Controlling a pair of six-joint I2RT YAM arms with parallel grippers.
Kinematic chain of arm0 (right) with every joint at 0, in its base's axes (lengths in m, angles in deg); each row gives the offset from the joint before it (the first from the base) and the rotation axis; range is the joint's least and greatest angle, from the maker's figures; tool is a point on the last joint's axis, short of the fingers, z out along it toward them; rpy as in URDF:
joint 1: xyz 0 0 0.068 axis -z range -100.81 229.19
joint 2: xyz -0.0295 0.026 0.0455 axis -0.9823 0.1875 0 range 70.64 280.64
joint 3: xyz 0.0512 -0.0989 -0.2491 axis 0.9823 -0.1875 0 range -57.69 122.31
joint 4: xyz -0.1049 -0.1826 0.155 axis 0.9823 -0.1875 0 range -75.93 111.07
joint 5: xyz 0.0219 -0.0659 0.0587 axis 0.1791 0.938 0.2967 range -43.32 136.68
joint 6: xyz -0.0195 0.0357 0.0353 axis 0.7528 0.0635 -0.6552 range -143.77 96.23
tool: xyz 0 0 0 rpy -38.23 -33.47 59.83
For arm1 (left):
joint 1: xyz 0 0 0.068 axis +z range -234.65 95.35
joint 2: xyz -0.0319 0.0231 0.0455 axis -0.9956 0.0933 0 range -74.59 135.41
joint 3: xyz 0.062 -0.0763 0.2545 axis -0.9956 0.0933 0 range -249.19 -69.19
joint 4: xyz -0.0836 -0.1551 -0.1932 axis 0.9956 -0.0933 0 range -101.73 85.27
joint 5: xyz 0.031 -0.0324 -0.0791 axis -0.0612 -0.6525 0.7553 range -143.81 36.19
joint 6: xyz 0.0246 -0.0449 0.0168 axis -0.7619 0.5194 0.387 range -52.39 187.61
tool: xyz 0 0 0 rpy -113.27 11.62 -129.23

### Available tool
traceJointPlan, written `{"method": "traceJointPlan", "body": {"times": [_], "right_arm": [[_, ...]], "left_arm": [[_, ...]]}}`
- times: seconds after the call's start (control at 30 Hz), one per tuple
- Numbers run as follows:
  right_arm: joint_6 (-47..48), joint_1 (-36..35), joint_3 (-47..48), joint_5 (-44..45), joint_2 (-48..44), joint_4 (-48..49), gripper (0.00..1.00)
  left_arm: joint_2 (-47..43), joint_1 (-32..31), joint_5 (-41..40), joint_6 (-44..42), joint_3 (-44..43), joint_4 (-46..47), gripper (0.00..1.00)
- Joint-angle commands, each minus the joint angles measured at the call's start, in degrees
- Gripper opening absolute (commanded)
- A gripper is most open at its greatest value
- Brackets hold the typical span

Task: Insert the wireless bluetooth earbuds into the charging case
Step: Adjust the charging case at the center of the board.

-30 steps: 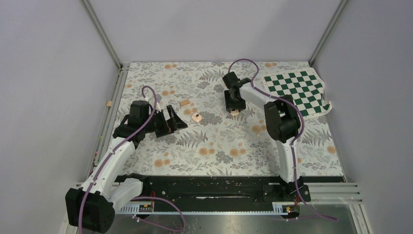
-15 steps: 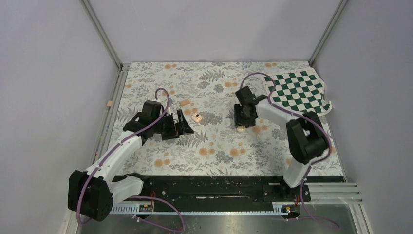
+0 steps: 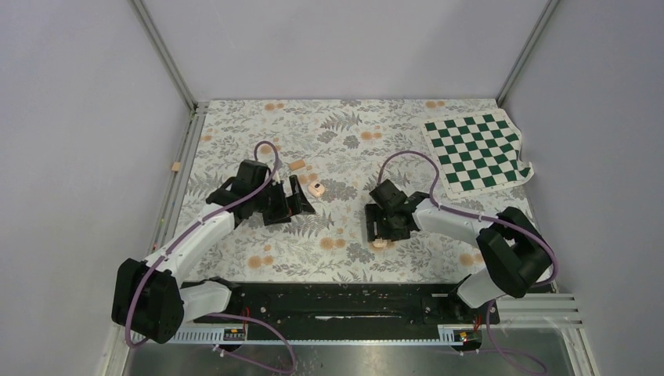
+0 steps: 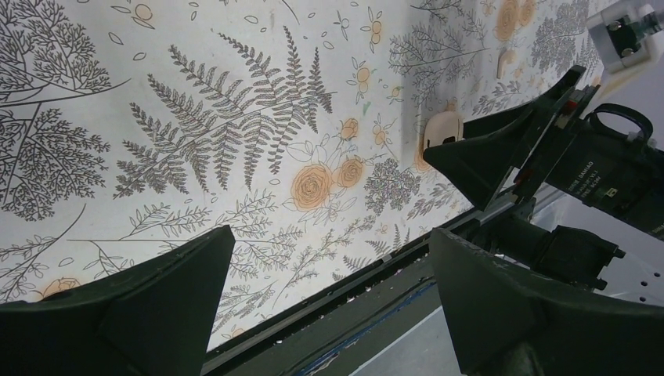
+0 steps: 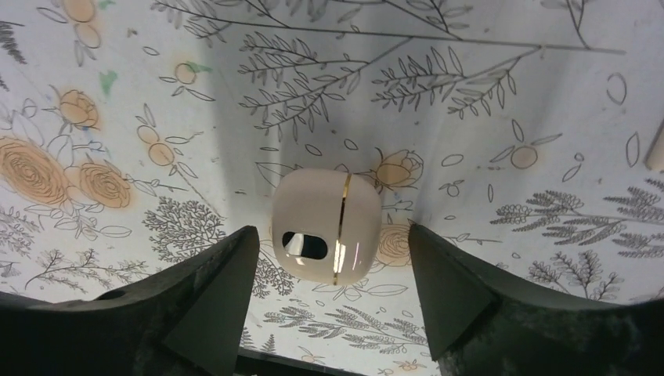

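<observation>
Floral-printed table [image 3: 235,125] carries a green-and-white checkered cloth [image 3: 476,153] at its far right corner. Over it the left end effector [image 4: 329,235] gapes fully, holding nothing. The right end effector [image 5: 333,231] stands open around the pale peach-pink rounded plastic charging case [image 5: 313,211], clear of it, toward the table's near edge.

Count of things on the flowered surface [image 3: 344,262], by kind.
One charging case [image 5: 326,227]; one small pale piece [image 3: 316,189] with a dark spot, near the centre of the top view, kind unclear; one tan block, just above it; one checkered cloth [image 3: 476,153] at upper right; two end effectors, the left end effector [image 4: 329,243] and the right end effector [image 5: 333,235].
</observation>
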Motion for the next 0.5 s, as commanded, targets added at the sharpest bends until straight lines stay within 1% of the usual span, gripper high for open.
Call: {"method": "traceJointPlan", "body": {"times": [0.0,0.03,0.1,0.17,0.33,0.47], "right_arm": [[-1.71,-0.50,-2.18,0.99,-2.51,1.48,0.83],[-1.99,-0.57,-2.70,1.05,-3.52,1.57,0.86],[-2.53,-0.52,-3.75,0.76,-5.68,1.52,0.86],[-3.80,-0.54,-5.50,0.10,-8.14,2.14,0.84],[-9.57,-0.45,-9.78,-3.34,-13.58,6.18,0.73],[-13.07,0.24,-12.05,-5.35,-14.12,10.25,0.73]], "left_arm": [[1.07,-1.35,-2.91,1.34,-3.05,1.46,0.99],[1.46,-1.64,-2.96,1.30,-3.22,1.45,0.99],[2.64,-2.25,-2.82,1.12,-3.78,1.44,0.99],[3.75,-2.91,-2.56,1.02,-4.50,1.44,0.99],[5.29,-4.80,-2.84,0.76,-6.01,1.40,0.99],[5.90,-5.59,-3.17,0.53,-6.30,1.49,0.99]]}}
